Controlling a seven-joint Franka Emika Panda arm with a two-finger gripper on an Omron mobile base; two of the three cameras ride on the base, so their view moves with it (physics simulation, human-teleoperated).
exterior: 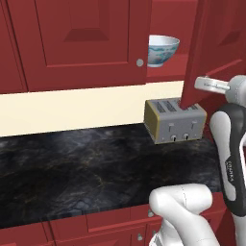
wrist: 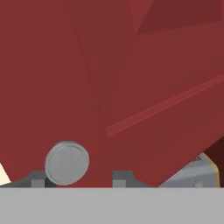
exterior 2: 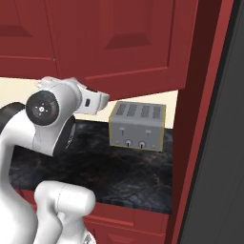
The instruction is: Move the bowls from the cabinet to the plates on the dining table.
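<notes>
Gripper (wrist: 78,178) sits right at the cabinet door (exterior: 216,43) knob (wrist: 67,162) — jaws partly apart, can't tell if gripping — patterned bowl (exterior: 162,49) on the shelf.

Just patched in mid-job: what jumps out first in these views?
The red cabinet stands with its right door swung open, and a white bowl with blue pattern sits on the shelf inside. Below it, a silver toaster stands on the black marbled counter against the cream wall. In the hand view, the hand is pressed close to the door, its fingertips either side of the round silver knob.
</notes>
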